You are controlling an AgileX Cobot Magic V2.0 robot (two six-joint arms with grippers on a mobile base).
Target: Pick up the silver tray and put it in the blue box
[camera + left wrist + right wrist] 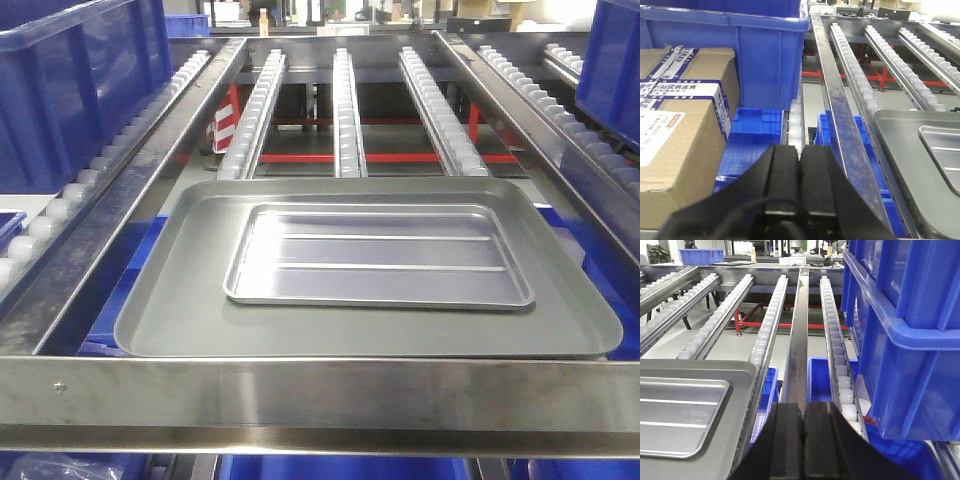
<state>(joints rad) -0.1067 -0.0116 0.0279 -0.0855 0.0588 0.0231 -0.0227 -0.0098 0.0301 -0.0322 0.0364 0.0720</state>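
The shiny silver tray point(378, 258), with two long ridges, lies inside a larger dull-grey tray point(160, 320) on the roller rack. A blue box point(70, 90) stands on the left lane and another blue box point(615, 70) on the right lane. Neither gripper shows in the front view. My left gripper point(800, 155) is shut and empty, left of the rack rail, with the silver tray point(945, 150) at its far right and the blue box point(765, 60) ahead. My right gripper point(803, 412) is shut and empty, with the silver tray point(675, 415) to its left and a blue box point(900, 340) to its right.
Steel rails point(140, 170) and white roller tracks point(345, 110) run away from me. A steel crossbar point(320, 395) spans the near edge. Cardboard boxes point(680, 125) stand left of the left gripper. Blue bins point(822, 375) sit below the rack.
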